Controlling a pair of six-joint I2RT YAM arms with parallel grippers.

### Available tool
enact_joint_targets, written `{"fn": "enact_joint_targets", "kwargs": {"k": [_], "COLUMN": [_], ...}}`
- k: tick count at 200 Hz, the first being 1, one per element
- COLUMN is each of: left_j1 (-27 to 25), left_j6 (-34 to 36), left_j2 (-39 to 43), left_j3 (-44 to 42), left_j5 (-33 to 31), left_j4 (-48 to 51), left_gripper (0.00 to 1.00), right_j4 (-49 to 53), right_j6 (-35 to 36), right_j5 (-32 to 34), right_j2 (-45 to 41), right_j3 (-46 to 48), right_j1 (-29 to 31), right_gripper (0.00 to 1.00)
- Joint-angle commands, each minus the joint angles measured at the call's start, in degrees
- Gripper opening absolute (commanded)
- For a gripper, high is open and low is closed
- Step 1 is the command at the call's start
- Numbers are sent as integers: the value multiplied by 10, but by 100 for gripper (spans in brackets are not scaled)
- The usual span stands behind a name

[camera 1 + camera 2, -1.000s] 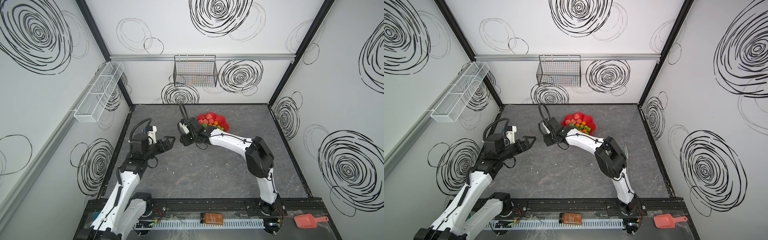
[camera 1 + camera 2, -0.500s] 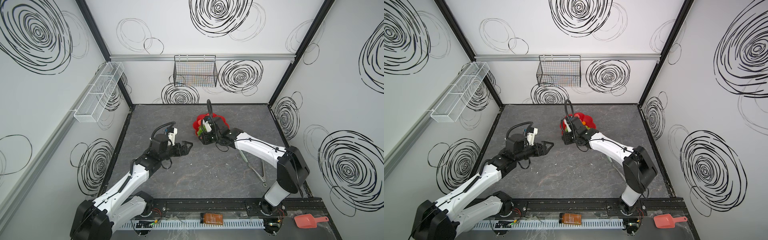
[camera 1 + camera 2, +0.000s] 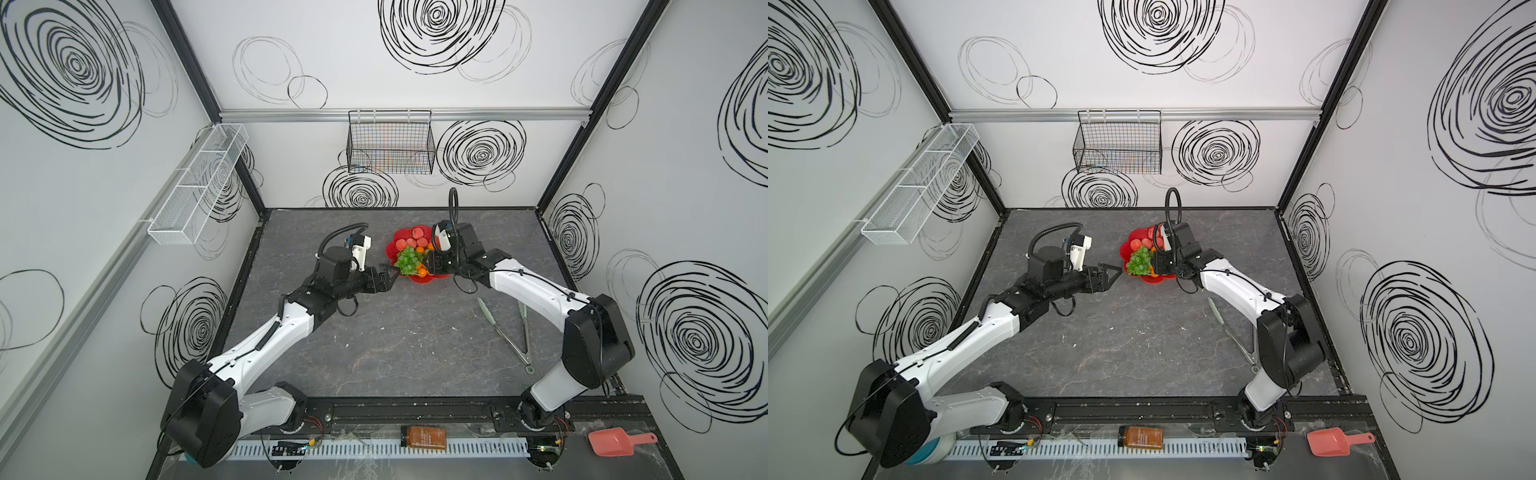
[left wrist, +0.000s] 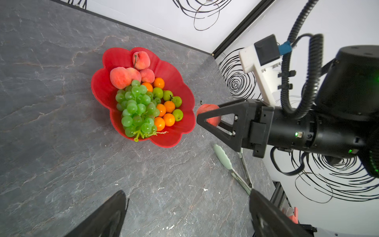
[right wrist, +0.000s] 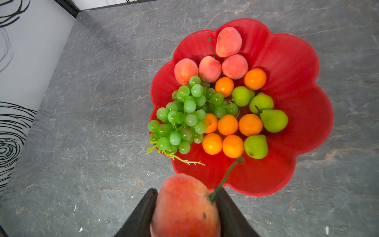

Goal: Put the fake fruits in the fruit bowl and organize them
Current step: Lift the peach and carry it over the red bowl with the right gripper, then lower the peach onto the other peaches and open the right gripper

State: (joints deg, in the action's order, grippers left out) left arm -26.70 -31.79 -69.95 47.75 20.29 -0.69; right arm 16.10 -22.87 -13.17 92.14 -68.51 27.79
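Swung rightward, right claw [image 5: 184, 198] clamps peach [image 5: 184, 211] beside fruit bowl [image 5: 297, 71].

Pale-green tongs [image 3: 487, 312] on table [image 3: 395, 340] near right gripper [image 3: 429, 266], arm side. Black wire basket [image 3: 390, 147] hangs high beyond it. Pink scoop [image 3: 615, 441], amber bottle [image 3: 423, 437] near the arm bases.

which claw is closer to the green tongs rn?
Right. The right claw, gripping a peach, hovers at the fruit bowl rim nearest the tongs; the open left claw is across the bowl, farther off.
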Motion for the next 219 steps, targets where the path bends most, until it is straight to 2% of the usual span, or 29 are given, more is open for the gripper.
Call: {"fn": "enact_joint_targets", "kwargs": {"k": [1,53,189,219], "left_j1": [-2,5,21,20], "left_j6": [23,35,18,21], "left_j2": [-5,-23,-207,-232], "left_j3": [12,6,179,181], "left_j5": [5,3,29,35], "left_j4": [-37,-66,-63,-66], "left_gripper": [96,96,96,96], "right_j4": [-14,-19,30,42], "right_j6": [12,30,27,21], "right_j5": [-9,-12,11,4], "right_j2": [-14,36,268,313], "right_j3": [-5,-42,-272,-321], "right_j1": [-18,-45,-87,-93], "right_gripper": [48,47,46,46]}}
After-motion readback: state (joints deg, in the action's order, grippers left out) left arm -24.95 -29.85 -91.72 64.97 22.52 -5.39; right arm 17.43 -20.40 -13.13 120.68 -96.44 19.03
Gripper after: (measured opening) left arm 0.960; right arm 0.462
